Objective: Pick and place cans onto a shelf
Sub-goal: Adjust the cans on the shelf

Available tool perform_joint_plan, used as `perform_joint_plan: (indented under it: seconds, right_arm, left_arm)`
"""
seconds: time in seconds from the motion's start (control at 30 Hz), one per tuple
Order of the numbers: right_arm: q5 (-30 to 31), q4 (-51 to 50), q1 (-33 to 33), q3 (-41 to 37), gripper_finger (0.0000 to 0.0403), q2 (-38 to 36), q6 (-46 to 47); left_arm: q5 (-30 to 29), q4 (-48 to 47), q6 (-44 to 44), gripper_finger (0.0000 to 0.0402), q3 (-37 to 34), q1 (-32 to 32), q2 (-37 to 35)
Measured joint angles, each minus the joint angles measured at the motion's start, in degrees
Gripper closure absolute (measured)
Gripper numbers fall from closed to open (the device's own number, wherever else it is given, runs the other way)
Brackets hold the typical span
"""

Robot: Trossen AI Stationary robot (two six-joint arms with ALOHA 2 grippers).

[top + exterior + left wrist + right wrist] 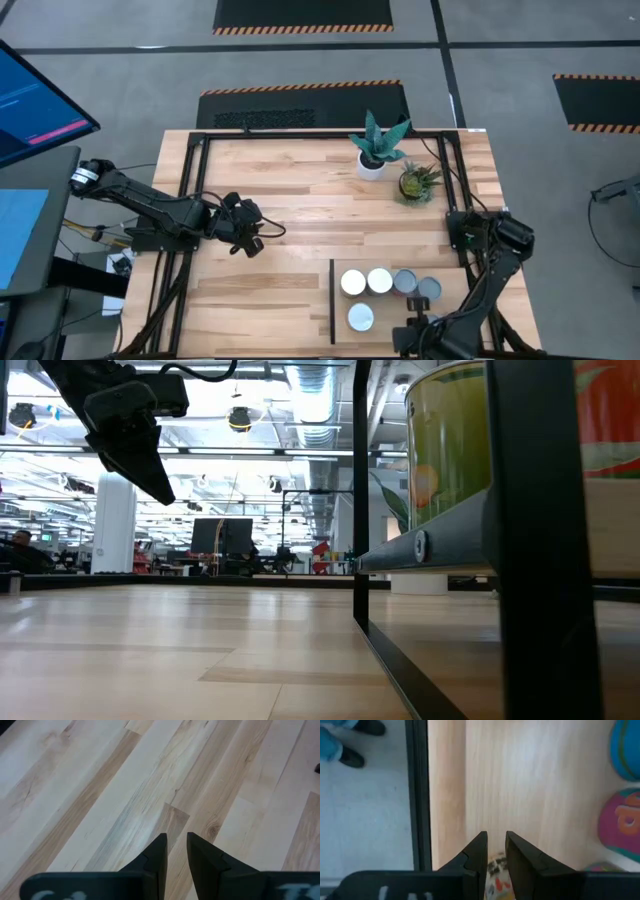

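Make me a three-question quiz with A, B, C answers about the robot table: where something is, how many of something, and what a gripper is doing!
1. Where are the cans?
A. on the shelf
B. beside the plants
C. on the floor

2. How many potted plants stand on the table?
A. none
B. two
C. five

3. What is the left gripper doing?
A. gripping a can
B. holding a plant
C. holding nothing, above bare wood

Answers: 1 A, the high view shows them grouped on the smooth panel. 2 B, two stand at the far edge. 3 C, its wrist view shows only planks beyond the near-closed fingers.
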Motion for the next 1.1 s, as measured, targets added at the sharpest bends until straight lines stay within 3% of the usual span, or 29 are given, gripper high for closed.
perform_joint_plan:
  seconds: [0.33,0.53,0.77,0.9,1.1]
  right_arm:
    - [-0.1,-1.7,-0.1,0.0,0.031,-0.2,0.0]
    - [3.7,-2.5,-2.1,0.4,0.031,-1.4,-0.3]
    - [9.1,-10.2,-2.9,9.0,0.031,-2.7,0.4]
    - [8.2,-7.6,0.0,13.4,0.031,-2.7,3.1]
    - [1.9,0.3,4.1,13.7,0.031,-2.4,10.9]
  left_arm:
    - [0.0,0.0,-0.1,0.034,0.0,0.0,0.0]
    - [0.0,0.0,-0.3,0.034,0.0,0.0,0.0]
    - [0.1,0.1,-0.3,0.034,0.0,0.0,0.0]
    - [-0.1,0.1,-0.3,0.034,0.0,0.0,0.0]
    - [-1.5,0.1,0.0,0.034,0.0,0.0,0.0]
